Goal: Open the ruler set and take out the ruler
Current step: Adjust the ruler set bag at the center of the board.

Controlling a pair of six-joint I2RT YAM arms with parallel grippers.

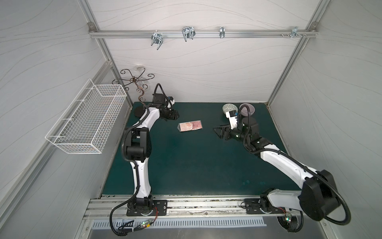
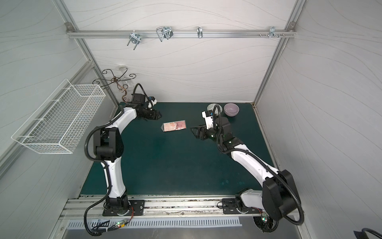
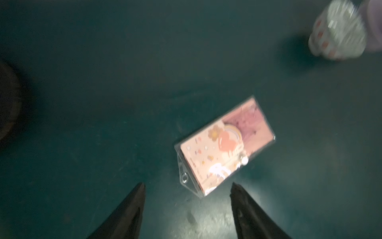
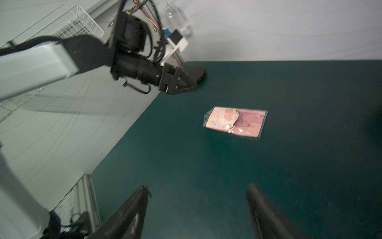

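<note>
Nearest the wrist lenses are the dark fingertips of each pincer. The left pincer (image 3: 188, 184) shows its two fingers parted with nothing gripped between them. The right pincer (image 4: 198, 186) stands likewise released and empty.

Progress: no step of the task is complete. The ruler set (image 1: 190, 126) lies flat on the green counter (image 1: 186, 165), toward its far half and between the two arms. The clear sleeve appears shut, the pink flower-printed card is fully inside, and no ruler lies loose on the counter. What looks like a small white snap stud (image 3: 244, 161) sits at the edge of a flap near the sleeve's middle; blur in the left wrist view prevents confirmation. Judged remaining: steady the sleeve, open it, draw out the ruler.

Position relative to the pincers: in both top views the ruler set (image 2: 174, 126) lies between the two pincers and touches neither. The left pincer (image 1: 174, 115) is near the sleeve's clear hang-tab end, to its far-left. The right pincer (image 1: 219, 132) is near the opposite short end, fingertips pointing toward it. In the left wrist view the tab corner appears between the fingertips, but whether the pincer is down at counter level I cannot tell.
</note>
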